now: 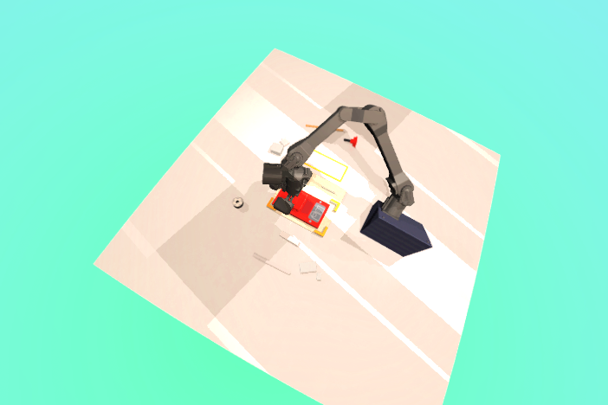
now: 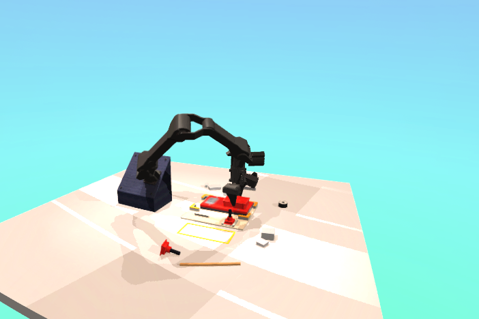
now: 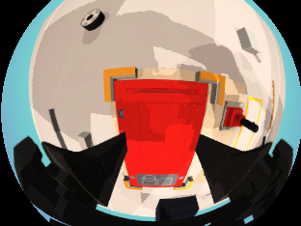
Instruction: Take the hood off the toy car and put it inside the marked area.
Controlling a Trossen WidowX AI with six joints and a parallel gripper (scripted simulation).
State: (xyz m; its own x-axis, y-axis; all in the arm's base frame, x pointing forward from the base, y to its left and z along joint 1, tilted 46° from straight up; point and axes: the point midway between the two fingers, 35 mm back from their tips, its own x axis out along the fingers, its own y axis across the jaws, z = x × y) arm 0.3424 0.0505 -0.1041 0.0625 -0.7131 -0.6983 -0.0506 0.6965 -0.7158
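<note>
The toy car is red and sits between orange and yellow corner brackets. Its hood is the raised red block at the end away from the grey panel, and appears seated on the car. My gripper points down and is shut on the hood, one finger at each side. The finger contacts are partly hidden. The marked area is a yellow outline on the table beside the car's board.
A red part with a black stem stands on the board between car and outline. Another red part lies beyond the outline, near an orange rod. Grey blocks and a black ring lie around.
</note>
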